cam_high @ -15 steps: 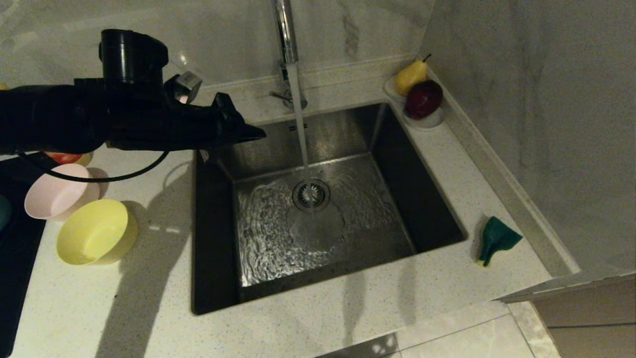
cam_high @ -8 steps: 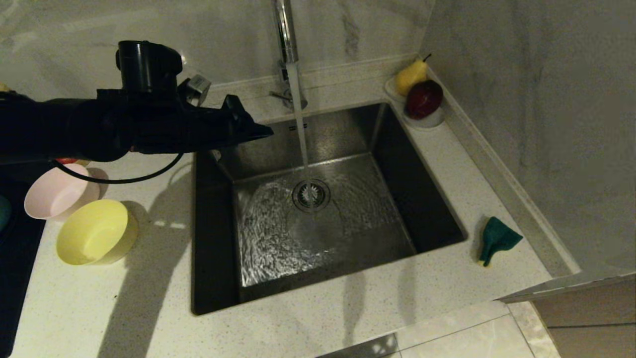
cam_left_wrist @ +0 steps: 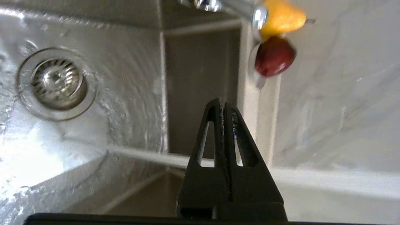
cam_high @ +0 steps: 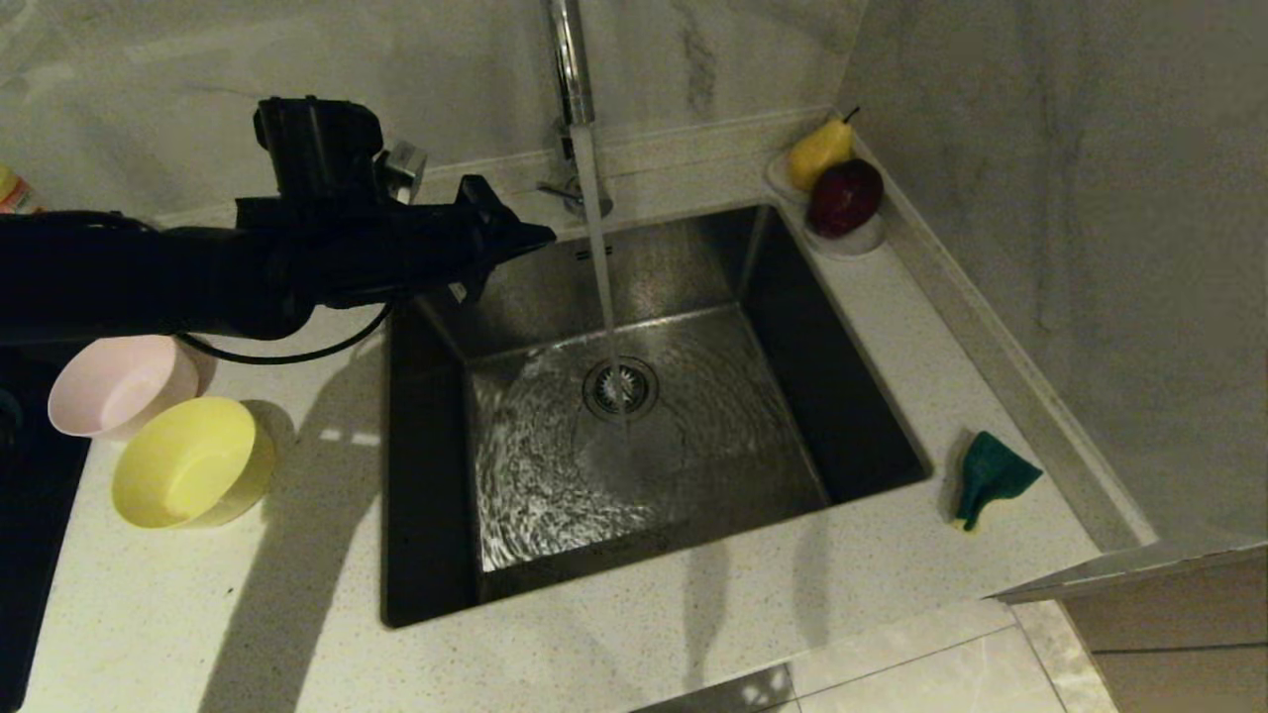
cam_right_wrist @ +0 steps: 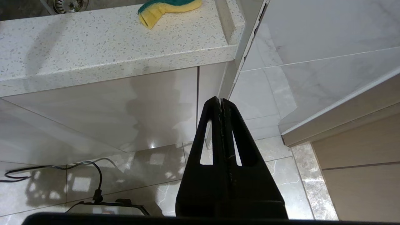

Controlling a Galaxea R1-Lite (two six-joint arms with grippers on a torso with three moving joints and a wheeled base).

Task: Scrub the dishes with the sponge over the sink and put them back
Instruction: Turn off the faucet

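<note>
The steel sink (cam_high: 733, 416) has water running from the chrome tap (cam_high: 570, 59) onto its drain strainer (cam_high: 620, 387). My left gripper (cam_high: 545, 236) is shut and empty, held level above the sink's back left corner and pointing at the water stream. The left wrist view shows its tips (cam_left_wrist: 222, 104) over the basin, with the strainer (cam_left_wrist: 56, 82) to one side. A pink bowl (cam_high: 114, 386) and a yellow bowl (cam_high: 188, 460) sit on the counter left of the sink. The green and yellow sponge (cam_high: 991, 477) lies crumpled on the counter right of the sink. My right gripper (cam_right_wrist: 221, 101) hangs shut below the counter edge, with the sponge (cam_right_wrist: 168, 7) above it.
A pear (cam_high: 820, 151) and a red apple (cam_high: 844, 195) rest on white saucers at the sink's back right corner. A black mat (cam_high: 30, 515) lies at the left edge. A marble wall rises just right of the sponge. A cable (cam_right_wrist: 93, 175) lies on the floor.
My left arm has moved to the right and a little toward the tap, and its wrist has rolled. The bowls, the sponge and the running water are unchanged.
</note>
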